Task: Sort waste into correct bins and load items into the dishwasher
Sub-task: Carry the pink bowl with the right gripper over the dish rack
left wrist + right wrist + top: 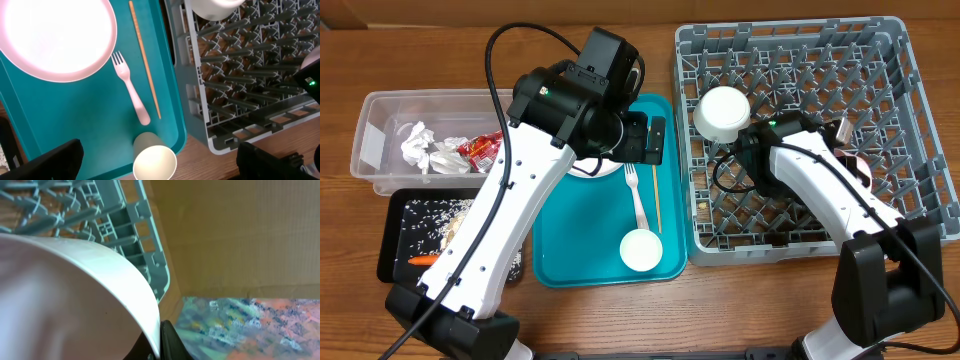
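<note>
Now, L gripper (655, 142): is hovering over the big teal plastic tray (75, 120) w/ fingers spread wide, holding nothing.
R gripper (742, 135): is pinching the rim of a round pink bowl (722, 112), fingers clenched tight on it.
Bowl: is sitting over the right part of the large square grey plastic dish rack (880, 90); resting on the pegs or just above them, can't tell.
Tray load: round pink plate (55, 40), pink plastic fork (131, 90), thin wooden chopstick (145, 65) & small white cup (155, 161) are lying on the teal tray. The fork is resting just beside the chopstick, and the cup is standing mouth-up near the tray's near edge.
Clear rectangular plastic tub (370, 140): is holding crumpled white paper napkins (420, 145) & a red crinkled snack wrapper (485, 148).
Shallow black rectangular tray (392, 235): is carrying beige rice scraps (430, 215) & a small orange carrot (422, 261), sitting next to the tub on its near side.
</note>
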{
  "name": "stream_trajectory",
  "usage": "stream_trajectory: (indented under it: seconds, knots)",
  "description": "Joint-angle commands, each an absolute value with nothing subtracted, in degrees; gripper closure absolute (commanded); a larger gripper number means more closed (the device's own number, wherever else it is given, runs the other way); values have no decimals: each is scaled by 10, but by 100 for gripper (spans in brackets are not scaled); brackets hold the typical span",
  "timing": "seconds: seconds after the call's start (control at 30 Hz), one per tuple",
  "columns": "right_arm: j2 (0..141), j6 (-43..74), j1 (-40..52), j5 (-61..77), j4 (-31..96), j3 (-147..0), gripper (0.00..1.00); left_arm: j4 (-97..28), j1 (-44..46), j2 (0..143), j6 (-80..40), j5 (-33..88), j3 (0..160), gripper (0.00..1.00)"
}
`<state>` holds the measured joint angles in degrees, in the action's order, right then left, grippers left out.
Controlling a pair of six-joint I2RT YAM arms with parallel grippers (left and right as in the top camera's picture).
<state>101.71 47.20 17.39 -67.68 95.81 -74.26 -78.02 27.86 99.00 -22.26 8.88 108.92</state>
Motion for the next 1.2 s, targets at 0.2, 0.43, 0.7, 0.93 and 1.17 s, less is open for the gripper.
stream_trajectory:
  seconds: [0.2, 0.43, 0.7, 0.93, 1.17]
  knots:
    - [1022, 468, 177, -706, 947, -751, 96, -780, 277, 989, -214, 84, 1100, 0]
    - [1022, 462, 177, -704, 908, -747, 96, -779, 277, 989, -214, 84, 1100, 0]
    - [1022, 462, 183, -703, 913, -743, 96, -779, 277, 989, -214, 84, 1100, 0]
    - [1022, 462, 227, -765, 947, -743, 96, -779, 277, 989, -214, 84, 1100, 0]
    - [1022, 439, 231, -800, 948, -743, 96, -779, 277, 989, -214, 84, 1100, 0]
